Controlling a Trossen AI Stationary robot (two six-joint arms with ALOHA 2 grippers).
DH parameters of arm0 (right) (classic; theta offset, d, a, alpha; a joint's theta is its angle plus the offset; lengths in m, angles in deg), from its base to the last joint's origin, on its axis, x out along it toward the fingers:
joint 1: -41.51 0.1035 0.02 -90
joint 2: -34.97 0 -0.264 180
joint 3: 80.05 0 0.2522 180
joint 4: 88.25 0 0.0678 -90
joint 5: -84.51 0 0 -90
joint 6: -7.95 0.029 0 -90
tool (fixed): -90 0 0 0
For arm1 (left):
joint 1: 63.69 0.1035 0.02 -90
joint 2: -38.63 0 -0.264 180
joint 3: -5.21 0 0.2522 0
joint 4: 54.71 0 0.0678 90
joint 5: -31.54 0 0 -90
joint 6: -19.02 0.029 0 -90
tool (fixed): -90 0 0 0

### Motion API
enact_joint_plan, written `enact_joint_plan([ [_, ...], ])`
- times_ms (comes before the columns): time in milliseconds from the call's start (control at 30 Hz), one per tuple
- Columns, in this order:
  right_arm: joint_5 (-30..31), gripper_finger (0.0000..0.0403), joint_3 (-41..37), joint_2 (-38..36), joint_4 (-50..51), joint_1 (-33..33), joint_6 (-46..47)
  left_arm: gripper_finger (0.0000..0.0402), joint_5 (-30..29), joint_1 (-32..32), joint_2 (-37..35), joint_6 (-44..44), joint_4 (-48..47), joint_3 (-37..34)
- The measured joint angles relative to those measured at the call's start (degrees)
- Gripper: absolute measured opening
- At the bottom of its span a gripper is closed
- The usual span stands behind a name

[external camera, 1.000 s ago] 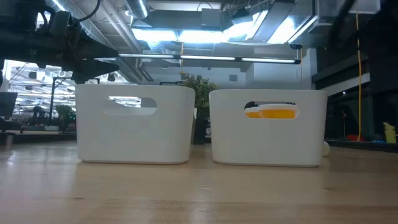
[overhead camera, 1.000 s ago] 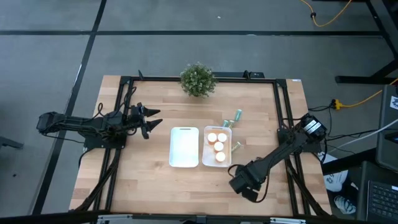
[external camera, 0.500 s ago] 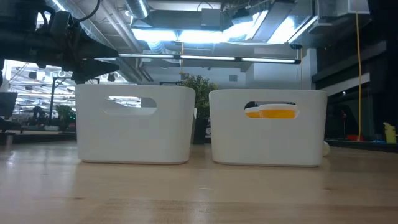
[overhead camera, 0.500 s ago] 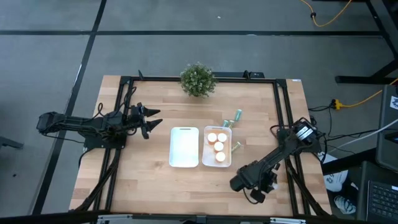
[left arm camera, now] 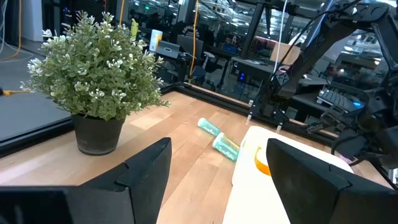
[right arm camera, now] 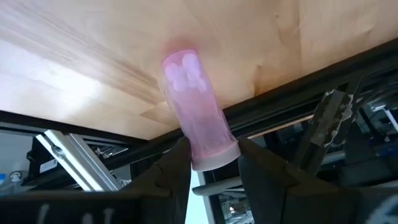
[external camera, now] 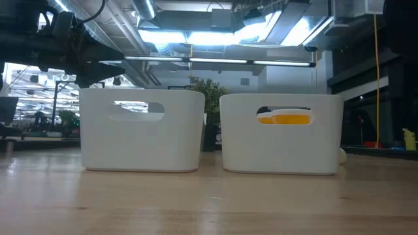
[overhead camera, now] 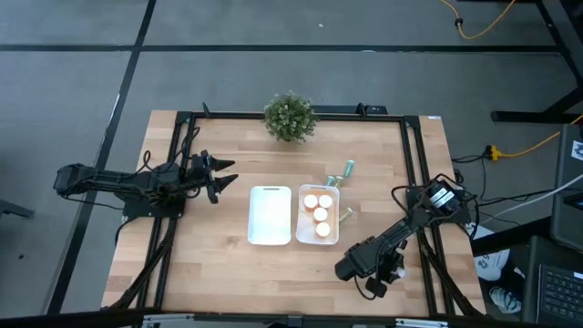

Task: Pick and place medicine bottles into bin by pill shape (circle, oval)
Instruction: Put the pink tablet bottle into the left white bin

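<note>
Surface: light butcher-block wood table (overhead camera: 228, 264), dark metal frame rails along its edges. Floor round it is grey w/ dark seam lines; yellow cable (overhead camera: 483, 25) loops at the far side, more cabling and dark equipment off the right edge.

Far-edge centre: small potted plant (overhead camera: 290, 117), green w/ tiny white buds, dark pot. Mid-table, two white bins side by side, a narrow gap between them. Left bin (overhead camera: 270, 216) shows no contents from above. Right bin (overhead camera: 318, 216) holds orange bottles w/ white caps (overhead camera: 319, 215). Two teal-green bottles (overhead camera: 342, 174) lie on the wood just beyond the right bin; another small bottle (overhead camera: 346, 215) lies right beside its right wall.

Right gripper (overhead camera: 383, 281) low at the near right edge of the table, fingers closed around a pink bottle (right arm camera: 196, 119), gripping its cap end; bottle body points toward the wood.

Left gripper (overhead camera: 223, 177) hovers over the left part of the table, well apart from the bins, fingers spread, nothing between them.

Room per low view: exposed ducts, bright ceiling strip lights, black steel posts, workstations behind. Orange shows through the right bin's handle slot.
</note>
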Motion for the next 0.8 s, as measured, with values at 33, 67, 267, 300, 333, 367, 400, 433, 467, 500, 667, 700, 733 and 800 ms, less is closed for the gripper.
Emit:
enact_joint_plan([
  [33, 0.2, 0.0127, 0.0, 0.0, -0.3, 0.0, 0.1, 0.0255, 0.0, 0.0, 0.0, 0.0, 0.0, 0.0],
  [67, 0.4, 0.0127, 0.0, 0.0, -0.5, 0.0, 0.2, 0.0255, 0.0, 0.0, 0.0, 0.0, 0.0, 0.0],
  [267, 0.4, 0.0128, 0.0, 0.0, -0.7, 0.0, 0.2, 0.0255, 0.0, 0.0, 0.0, 0.0, 0.0, 0.0],
  [300, 0.4, 0.0128, 0.0, 0.0, -0.7, 0.0, 0.2, 0.0255, 0.0, 0.0, 0.0, 0.0, 0.0, 0.0],
  [333, 0.4, 0.0128, 0.1, 0.0, -0.7, 0.0, 0.2, 0.0255, 0.0, 0.0, 0.0, 0.0, 0.0, 0.0],
  [367, 0.4, 0.0128, 0.1, 0.0, -0.7, 0.0, 0.2, 0.0255, 0.0, 0.0, 0.0, 0.0, 0.0, 0.0],
  [400, 0.5, 0.0128, 0.1, 0.0, -0.7, 0.0, 0.3, 0.0255, 0.0, 0.0, 0.0, 0.0, 0.0, 0.0],
  [433, 0.5, 0.0128, 0.1, 0.0, -0.7, 0.0, 0.3, 0.0255, 0.0, 0.0, 0.0, 0.0, 0.0, 0.0],
  [467, 0.5, 0.0128, 0.1, 0.0, -0.7, 0.0, 0.3, 0.0255, 0.0, 0.0, 0.0, 0.0, 0.0, 0.0],
  [500, 0.5, 0.0128, 0.1, 0.0, -0.7, 0.0, 0.2, 0.0255, 0.0, 0.0, 0.0, 0.0, 0.0, 0.0],
  [667, 1.0, 0.0129, 0.8, 0.0, -0.8, 0.0, 0.2, 0.0255, 0.0, 0.0, 0.0, 0.0, 0.0, 0.0],
  [700, 1.5, 0.0129, 1.3, 0.0, -0.9, 0.0, 0.2, 0.0255, 0.0, 0.0, 0.0, 0.0, 0.0, 0.0],
  [733, 2.1, 0.0129, 1.9, 0.0, -0.7, 0.0, 0.2, 0.0255, 0.0, 0.0, 0.0, 0.0, 0.0, 0.0],
  [800, 4.1, 0.0129, 3.3, 0.0, 0.8, 0.0, 0.2, 0.0255, 0.0, 0.0, 0.0, 0.0, 0.0, 0.0],
])
